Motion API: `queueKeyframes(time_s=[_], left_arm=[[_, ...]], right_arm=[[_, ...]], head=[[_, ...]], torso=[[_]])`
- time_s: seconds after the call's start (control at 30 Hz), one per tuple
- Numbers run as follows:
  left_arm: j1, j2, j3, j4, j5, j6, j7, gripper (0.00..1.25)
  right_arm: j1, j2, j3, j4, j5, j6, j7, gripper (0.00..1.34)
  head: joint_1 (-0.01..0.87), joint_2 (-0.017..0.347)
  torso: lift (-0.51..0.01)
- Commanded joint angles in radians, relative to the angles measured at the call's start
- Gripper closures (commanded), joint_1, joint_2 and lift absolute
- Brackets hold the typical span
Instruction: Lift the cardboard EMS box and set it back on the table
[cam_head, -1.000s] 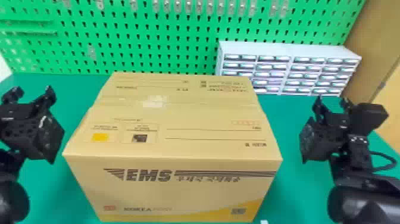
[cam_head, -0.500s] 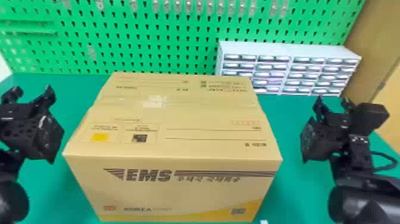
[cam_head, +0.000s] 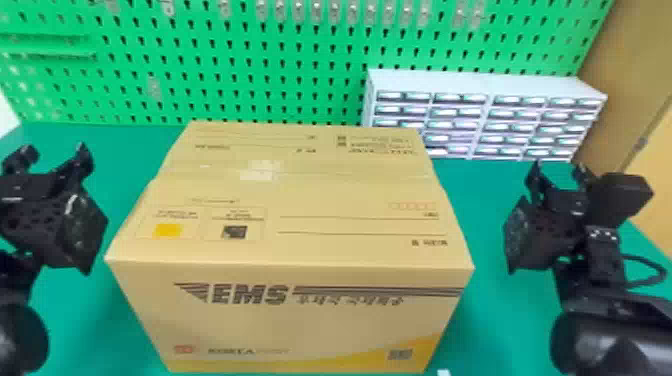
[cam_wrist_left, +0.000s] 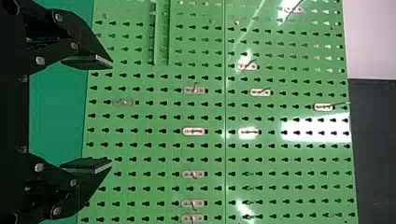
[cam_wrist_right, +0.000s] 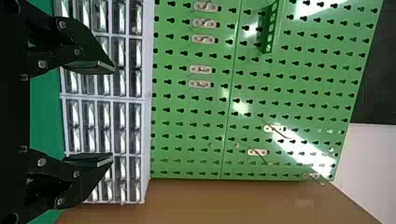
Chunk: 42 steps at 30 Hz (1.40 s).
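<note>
The closed cardboard EMS box (cam_head: 290, 315) rests on the green table (cam_head: 495, 320), between the two arms in the head view. My left gripper (cam_head: 50, 155) is off the box's left side with a gap between them, and my right gripper (cam_head: 560, 175) stands apart from its right side. In the left wrist view the left gripper (cam_wrist_left: 112, 114) is open, nothing between its fingers. The right wrist view has the right gripper (cam_wrist_right: 113, 114) open as well, its fingers wide apart.
A green pegboard (cam_head: 225, 65) with small hooks rises behind the table. At the back right, beside a brown panel (cam_head: 625, 75), stands a white drawer cabinet (cam_head: 485, 80) with several small compartments, close to the box's far right corner.
</note>
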Motion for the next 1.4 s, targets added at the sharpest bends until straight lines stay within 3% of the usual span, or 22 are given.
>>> queueKeyframes(time_s=[0.0, 1.37], left_arm=[[0.0, 0.0, -0.001, 0.0, 0.0, -0.001, 0.0, 0.5], [0.0, 0.0, 0.0, 0.0, 0.003, -0.001, 0.0, 0.5]], right_arm=[[0.0, 0.001, 0.0, 0.0, 0.0, 0.0, 0.0, 0.58], [-0.006, 0.009, -0.002, 0.0, 0.002, 0.0, 0.0, 0.58]], head=[[0.678, -0.015], [0.678, -0.015]], torso=[[-0.092], [-0.092]])
